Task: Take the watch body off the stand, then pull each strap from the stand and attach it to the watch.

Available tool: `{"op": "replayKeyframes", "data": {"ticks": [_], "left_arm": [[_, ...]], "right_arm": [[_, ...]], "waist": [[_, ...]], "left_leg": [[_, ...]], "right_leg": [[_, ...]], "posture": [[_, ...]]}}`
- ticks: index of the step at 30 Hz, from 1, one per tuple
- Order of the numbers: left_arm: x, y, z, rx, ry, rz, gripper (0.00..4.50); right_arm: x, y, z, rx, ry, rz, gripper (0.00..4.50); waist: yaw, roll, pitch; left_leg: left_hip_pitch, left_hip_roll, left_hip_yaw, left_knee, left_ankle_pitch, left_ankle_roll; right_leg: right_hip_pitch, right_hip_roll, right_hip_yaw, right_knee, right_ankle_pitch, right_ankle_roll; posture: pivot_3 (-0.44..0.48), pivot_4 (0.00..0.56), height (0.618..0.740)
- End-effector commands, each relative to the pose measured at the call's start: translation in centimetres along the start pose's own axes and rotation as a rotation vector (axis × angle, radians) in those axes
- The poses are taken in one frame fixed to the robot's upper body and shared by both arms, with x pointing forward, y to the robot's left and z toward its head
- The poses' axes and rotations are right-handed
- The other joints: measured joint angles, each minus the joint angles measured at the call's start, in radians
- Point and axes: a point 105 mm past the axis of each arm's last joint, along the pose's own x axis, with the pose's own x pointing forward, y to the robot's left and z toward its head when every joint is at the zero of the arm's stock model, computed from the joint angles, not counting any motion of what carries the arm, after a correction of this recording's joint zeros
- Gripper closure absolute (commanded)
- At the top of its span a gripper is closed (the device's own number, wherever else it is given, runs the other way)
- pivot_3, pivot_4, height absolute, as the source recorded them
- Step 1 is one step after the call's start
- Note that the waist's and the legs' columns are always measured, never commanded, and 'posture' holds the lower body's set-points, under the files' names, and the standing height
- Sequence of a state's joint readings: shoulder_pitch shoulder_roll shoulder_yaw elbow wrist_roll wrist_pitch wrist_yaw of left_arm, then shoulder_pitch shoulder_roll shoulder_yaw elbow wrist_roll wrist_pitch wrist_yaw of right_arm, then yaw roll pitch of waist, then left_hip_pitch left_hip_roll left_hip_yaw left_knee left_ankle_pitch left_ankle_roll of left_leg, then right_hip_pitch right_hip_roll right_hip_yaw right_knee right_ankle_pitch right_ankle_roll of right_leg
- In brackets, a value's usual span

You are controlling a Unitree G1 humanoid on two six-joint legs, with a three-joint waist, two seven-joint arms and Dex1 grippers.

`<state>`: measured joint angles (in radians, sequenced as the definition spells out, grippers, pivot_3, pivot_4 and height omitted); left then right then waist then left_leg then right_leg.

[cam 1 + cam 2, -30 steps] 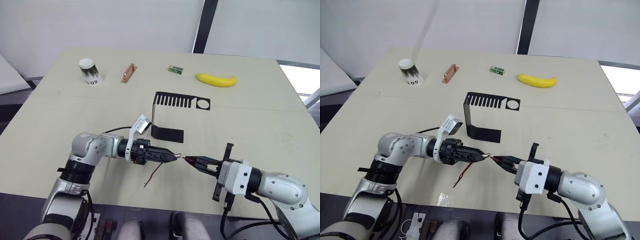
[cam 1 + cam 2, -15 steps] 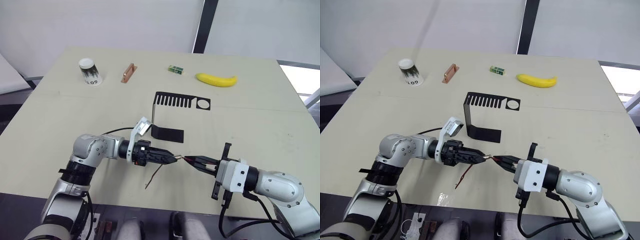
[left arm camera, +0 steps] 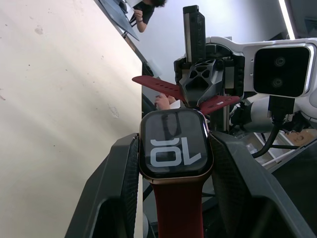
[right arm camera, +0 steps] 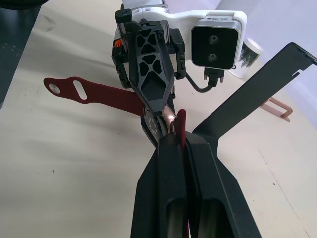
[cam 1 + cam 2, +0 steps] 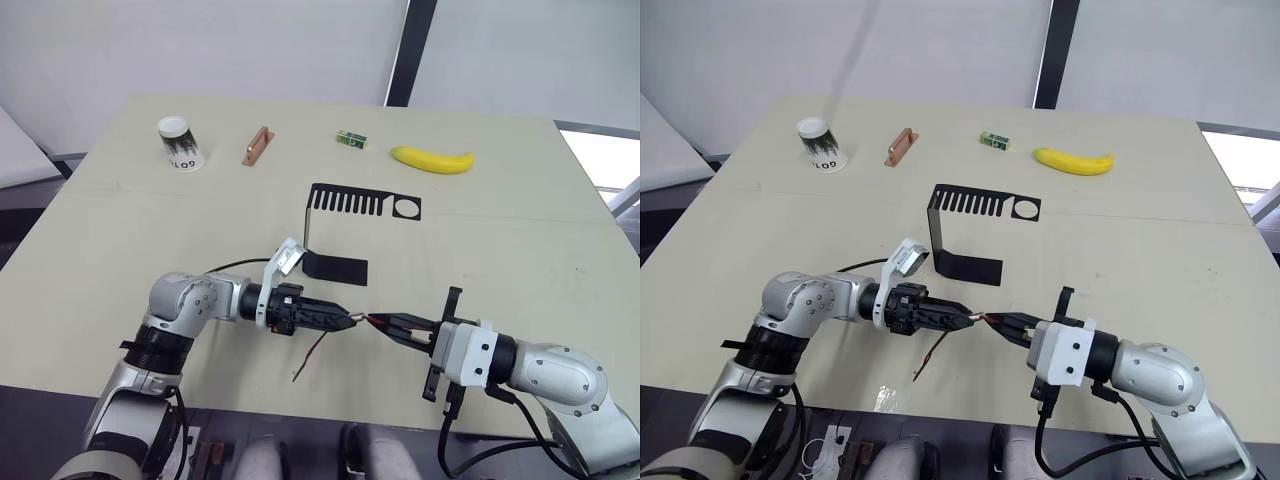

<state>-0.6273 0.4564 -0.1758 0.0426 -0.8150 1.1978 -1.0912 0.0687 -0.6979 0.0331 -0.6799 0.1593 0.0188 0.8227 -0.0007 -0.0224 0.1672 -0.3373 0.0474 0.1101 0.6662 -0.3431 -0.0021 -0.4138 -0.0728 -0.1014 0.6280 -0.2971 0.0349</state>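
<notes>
Left pincer (image 5: 346, 322), at lower centre of the frame, is clamped on the watch body (image 3: 176, 145), its black fingers pressing the two rounded side edges; one dark-red strap (image 5: 308, 358) is already joined and droops limp toward the table (image 5: 90, 250). To its right, the right pincer (image 5: 375, 321) is pinched flat on the second strap (image 4: 181, 130), tip to tip with the watch. Both straps look soft, rubbery and light, so I'd grip near the connector end where they flex least. That glossy glass face seems slippery and scratchable; the sides are safer. Behind them, mid-frame, the thin black metal stand (image 5: 335, 268) sits emptied.
</notes>
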Motion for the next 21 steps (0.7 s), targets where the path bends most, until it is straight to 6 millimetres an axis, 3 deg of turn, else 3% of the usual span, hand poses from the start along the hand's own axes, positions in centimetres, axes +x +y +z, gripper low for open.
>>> {"op": "replayKeyframes", "data": {"ticks": [1, 21], "left_arm": [[0.43, -0.86, 0.29, 0.047, 0.007, -0.025, 2.92], [0.02, -0.38, -0.03, 0.039, 0.002, 0.004, 2.92]], "right_arm": [[-0.02, 0.07, 0.56, -0.016, -0.021, 0.006, 4.5], [-0.83, 0.13, 1.09, -0.013, -0.062, 0.001, 4.5]], "waist": [[0.0, 0.0, 0.0], [0.0, 0.0, 0.001]], "left_leg": [[0.0, 0.0, 0.0, 0.0, 0.0, 0.0], [0.0, 0.0, 0.0, 0.0, 0.0, 0.0]], "right_leg": [[0.0, 0.0, 0.0, 0.0, 0.0, 0.0], [0.0, 0.0, 0.0, 0.0, 0.0, 0.0]], "posture": [[0.0, 0.15, 0.74], [0.0, 0.15, 0.74]]}}
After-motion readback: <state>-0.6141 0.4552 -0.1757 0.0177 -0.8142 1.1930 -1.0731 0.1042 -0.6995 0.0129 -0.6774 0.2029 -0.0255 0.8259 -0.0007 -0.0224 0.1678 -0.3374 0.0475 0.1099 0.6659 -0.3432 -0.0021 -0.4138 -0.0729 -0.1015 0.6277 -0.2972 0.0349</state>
